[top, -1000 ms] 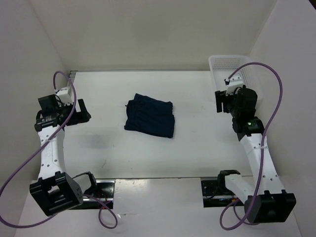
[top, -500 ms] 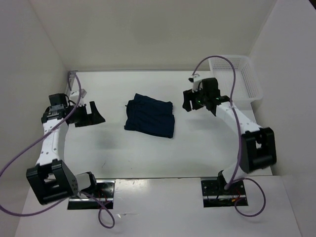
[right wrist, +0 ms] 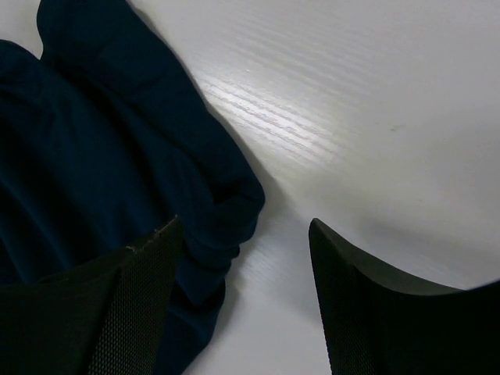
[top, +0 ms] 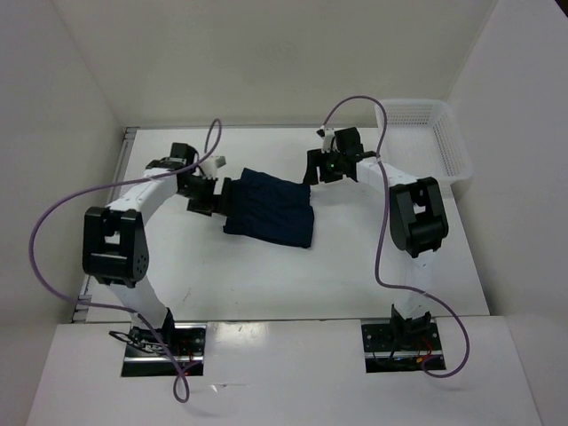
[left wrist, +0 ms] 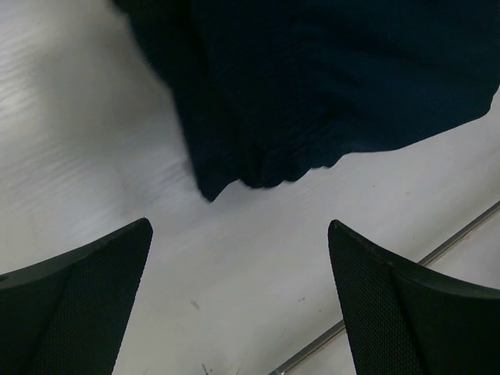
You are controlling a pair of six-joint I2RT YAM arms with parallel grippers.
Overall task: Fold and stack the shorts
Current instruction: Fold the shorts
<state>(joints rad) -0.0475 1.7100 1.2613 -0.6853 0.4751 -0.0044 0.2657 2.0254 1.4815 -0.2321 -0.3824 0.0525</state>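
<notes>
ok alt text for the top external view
Navy shorts lie on a white table; the open left pincer is at their left edge, the open right pincer at their far right corner. A white mesh basket sits far right.

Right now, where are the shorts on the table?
In the overhead view the shorts lie near the middle of the table, between the left gripper at their left edge and the right gripper at their far right corner.
</notes>
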